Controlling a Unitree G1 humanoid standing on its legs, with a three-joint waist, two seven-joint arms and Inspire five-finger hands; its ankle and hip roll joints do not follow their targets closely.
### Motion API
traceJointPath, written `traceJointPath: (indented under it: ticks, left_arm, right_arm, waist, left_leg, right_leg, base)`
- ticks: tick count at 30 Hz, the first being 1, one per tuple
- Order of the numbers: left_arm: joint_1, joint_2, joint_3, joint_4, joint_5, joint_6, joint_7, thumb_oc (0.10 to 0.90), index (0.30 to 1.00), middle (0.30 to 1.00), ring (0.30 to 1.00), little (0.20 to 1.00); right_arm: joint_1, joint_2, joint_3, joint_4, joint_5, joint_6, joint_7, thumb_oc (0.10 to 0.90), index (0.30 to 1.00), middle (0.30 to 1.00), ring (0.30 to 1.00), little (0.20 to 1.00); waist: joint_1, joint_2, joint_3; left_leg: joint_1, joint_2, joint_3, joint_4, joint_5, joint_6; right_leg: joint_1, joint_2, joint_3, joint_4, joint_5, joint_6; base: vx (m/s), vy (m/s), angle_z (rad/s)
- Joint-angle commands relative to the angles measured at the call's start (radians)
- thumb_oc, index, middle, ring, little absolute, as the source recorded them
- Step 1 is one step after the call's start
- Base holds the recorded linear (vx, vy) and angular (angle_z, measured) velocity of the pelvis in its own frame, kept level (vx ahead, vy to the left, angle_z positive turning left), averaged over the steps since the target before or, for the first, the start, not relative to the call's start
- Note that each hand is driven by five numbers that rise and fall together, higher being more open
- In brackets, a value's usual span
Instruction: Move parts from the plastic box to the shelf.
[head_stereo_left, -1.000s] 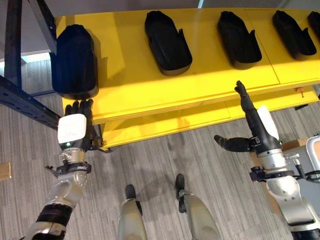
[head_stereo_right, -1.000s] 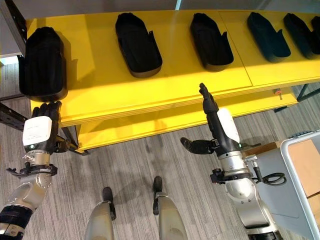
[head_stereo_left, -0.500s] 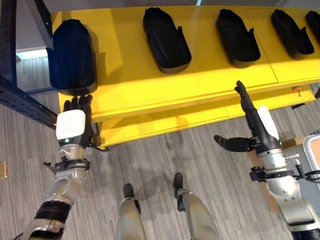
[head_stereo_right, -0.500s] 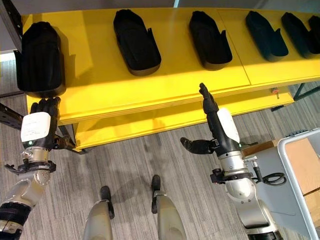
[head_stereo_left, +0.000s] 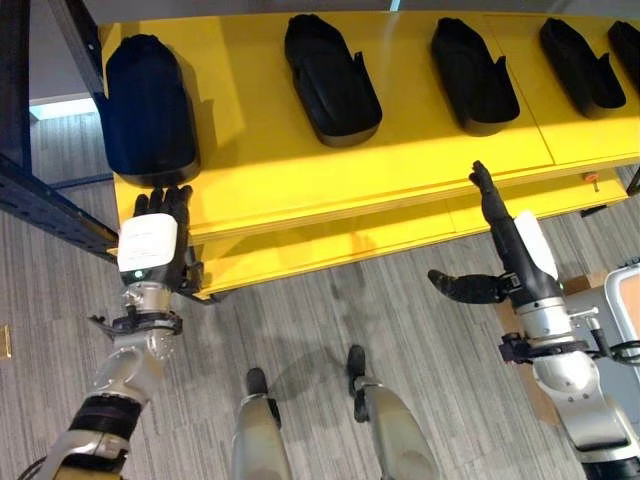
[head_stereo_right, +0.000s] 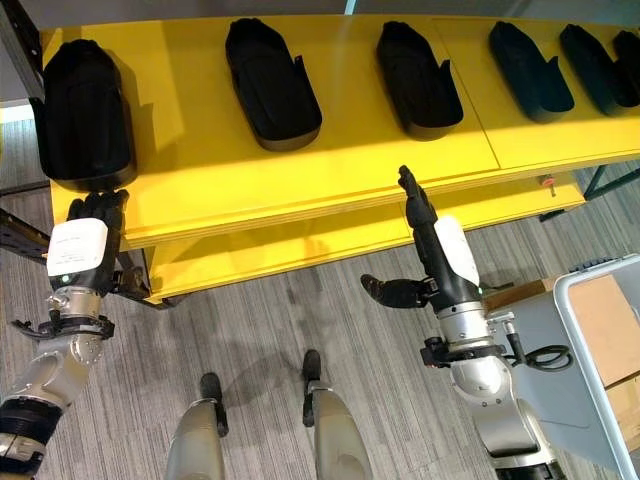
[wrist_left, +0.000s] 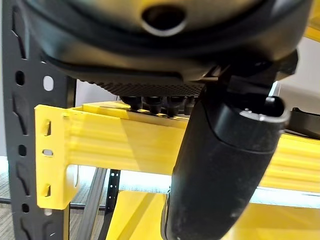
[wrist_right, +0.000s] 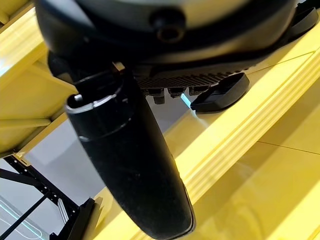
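Note:
Several black moulded parts lie in a row on the yellow shelf (head_stereo_left: 260, 160); the leftmost part (head_stereo_left: 148, 105) is the broadest. My left hand (head_stereo_left: 150, 245) is held up at the shelf's front edge just below that part, open with straight fingers and holding nothing. In the left wrist view its thumb (wrist_left: 225, 165) stands before the yellow shelf beam (wrist_left: 110, 145). My right hand (head_stereo_left: 505, 240) is open and empty, its fingers pointing at the shelf edge below the third part (head_stereo_left: 473, 75), thumb spread sideways. A grey-rimmed box (head_stereo_right: 600, 330) stands at the lower right.
A dark rack post (head_stereo_left: 40, 200) runs diagonally at the left, close to my left arm. A lower yellow shelf board (head_stereo_left: 330, 245) lies beneath the top one. Grey plank floor spreads below.
The whole view has shifted a little. My left hand stays at the shelf edge under the leftmost part, and the right hand has not moved.

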Motion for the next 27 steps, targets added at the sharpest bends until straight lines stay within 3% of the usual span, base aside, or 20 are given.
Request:
traceJointPath:
  ticks: [1, 27]
  left_arm:
    - [-0.046, 0.030, -0.038, -0.048, -0.009, -0.037, 0.014, 0.900, 1.000, 1.000, 1.000, 1.000]
    - [-0.033, 0.050, -0.024, -0.026, -0.005, -0.028, 0.009, 0.900, 1.000, 1.000, 1.000, 1.000]
  right_arm:
    - [-0.063, -0.052, -0.029, -0.114, 0.034, -0.073, -0.055, 0.900, 1.000, 1.000, 1.000, 1.000]
    - [-0.061, -0.053, -0.037, -0.121, 0.029, -0.073, -0.053, 0.900, 1.000, 1.000, 1.000, 1.000]
  waist:
    - [-0.023, 0.007, -0.084]
    - [-0.020, 0.004, -0.077]
  left_leg:
    - [-0.041, 0.025, -0.022, -0.041, 0.099, -0.006]
    - [-0.056, 0.020, -0.023, -0.029, 0.096, -0.003]
  right_leg:
    - [-0.008, -0.036, 0.025, 0.028, -0.007, 0.047]
    - [-0.020, -0.035, 0.027, 0.036, -0.006, 0.047]
  base:
    - [0.00, 0.000, 0.00]
    - [0.00, 0.000, 0.00]
